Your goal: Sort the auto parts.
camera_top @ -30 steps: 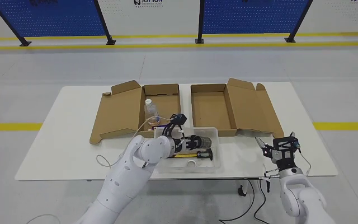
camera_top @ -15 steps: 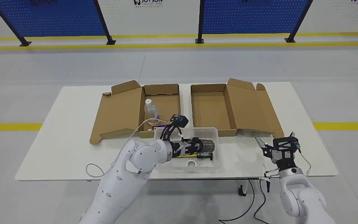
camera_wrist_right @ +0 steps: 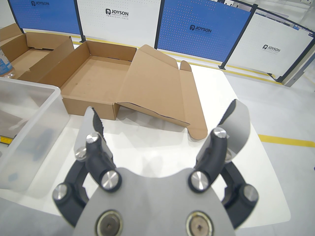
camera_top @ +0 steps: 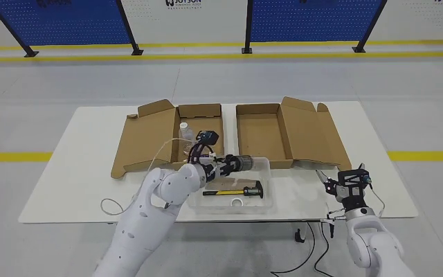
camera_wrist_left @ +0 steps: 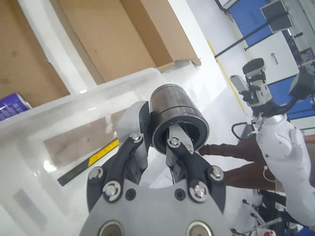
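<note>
Left gripper [camera_wrist_left: 160, 126], closed on a steel bushing [camera_wrist_left: 172, 109]: one finger pad [camera_wrist_left: 144, 117] pressed against the outer wall, the other finger inside the bore, the wall pinched between them. Bushing a short, dark metal cylinder with a groove round its body, held clear above the far rim of the clear plastic bin [camera_top: 268, 181], its axis roughly level, just short of the two cardboard boxes. Judged heavy for its size, rigid and smooth-skinned, so liable to slip or swing on a light pinch; wall-through-the-bore hold judged the soundest purchase, outer curve offering little to grip; no fragility expected, though a drop would likely dent cardboard. Left in the bin: a yellow-and-black caliper-like gauge [camera_top: 235, 190], flat on the floor. Beyond the bin: left cardboard box [camera_top: 201, 124], open, with a plastic bottle [camera_top: 185, 133] in it; right cardboard box [camera_top: 259, 135], open, nothing seen inside. Right gripper [camera_wrist_right: 163, 116]: fingers spread wide, holding nothing, poised above the right near corner of the white table [camera_top: 83, 159], well apart from the bin.
</note>
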